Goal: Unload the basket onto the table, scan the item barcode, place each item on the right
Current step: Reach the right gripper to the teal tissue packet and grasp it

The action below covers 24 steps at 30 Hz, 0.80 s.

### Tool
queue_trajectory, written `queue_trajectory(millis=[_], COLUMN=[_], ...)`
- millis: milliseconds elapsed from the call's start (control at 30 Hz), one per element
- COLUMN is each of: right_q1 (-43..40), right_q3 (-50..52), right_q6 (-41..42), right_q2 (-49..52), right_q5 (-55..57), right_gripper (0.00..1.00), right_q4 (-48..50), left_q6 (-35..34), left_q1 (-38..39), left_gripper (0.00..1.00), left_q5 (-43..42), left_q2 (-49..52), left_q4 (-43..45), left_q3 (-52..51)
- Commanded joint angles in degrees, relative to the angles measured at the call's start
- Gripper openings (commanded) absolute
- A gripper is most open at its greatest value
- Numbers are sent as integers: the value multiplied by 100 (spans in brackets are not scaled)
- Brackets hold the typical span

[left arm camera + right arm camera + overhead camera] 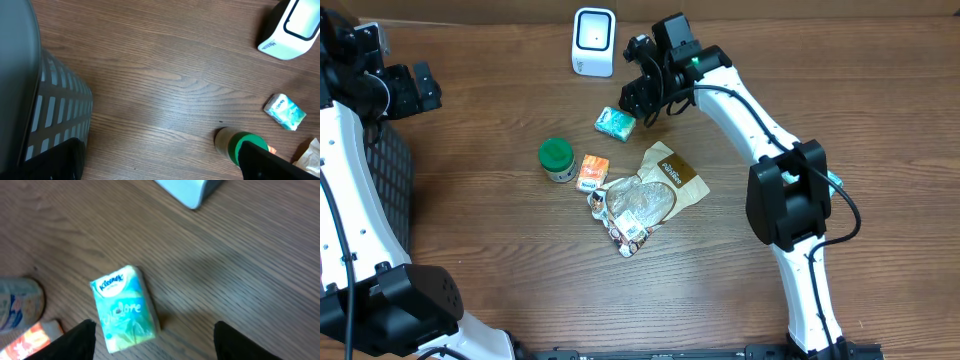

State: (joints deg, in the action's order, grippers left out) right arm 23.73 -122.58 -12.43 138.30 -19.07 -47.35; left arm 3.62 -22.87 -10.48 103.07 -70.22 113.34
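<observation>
Brown wood-grain table (500, 260) across all three views. At the far edge, a white scanner (594, 42) with a dark-rimmed window, standing upright; also seen at the top right of the left wrist view (290, 27) and as a pale corner at the top of the right wrist view (192, 189).

Just in front of it and a little to its right, a teal tissue pack (615, 123), lying flat on the wood, printed face up. Clear in the right wrist view (125, 310), smaller in the left wrist view (284, 111).

Right gripper (642, 108) hovering over the pack, arm reaching in from the right. In its own camera (160, 341), both dark fingers (75, 342) wide apart at the bottom corners, so jaws parted, nothing held. Pack close beside the left-hand finger; touching or not, hard to say in that blurred frame.

Left gripper (408, 90) well apart from all this, up at the far left over a dark slotted basket (385, 170). Fingers spread to the frame corners in the left wrist view (162, 162), jaws fully apart and empty.

Nearer the middle of the table, a green-lidded jar (557, 159), upright. Just beside it, an orange packet (592, 172). Next to that, a brown pouch (675, 175) with a clear window.
</observation>
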Motion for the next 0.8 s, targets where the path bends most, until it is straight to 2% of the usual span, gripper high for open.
queue_trajectory(millis=[0,167,500,700,733,767], right_q1=[11,11,118,232,236,236], right_q3=[-151,-151,-149,-149,-149,-151], right_q6=[-186,-269,-850,-907,-907,-903], right_q2=[306,391,715,844,850,852], right_q5=[-271,-271,-459,-352,-354,-354], right_gripper=[67,55,55,54,52,44], right_q4=[42,9,28,170,179,175], left_q6=[155,155,155,155,155,155], left_q1=[39,39,39,39,39,39], left_gripper=[99,100,99,99,99,99], left_q5=[-2,0,0,0,-2,0], left_q2=[46,46,46,46,46,46], left_q4=[15,17,15,15,15,15], left_q3=[26,26,26,26,26,28])
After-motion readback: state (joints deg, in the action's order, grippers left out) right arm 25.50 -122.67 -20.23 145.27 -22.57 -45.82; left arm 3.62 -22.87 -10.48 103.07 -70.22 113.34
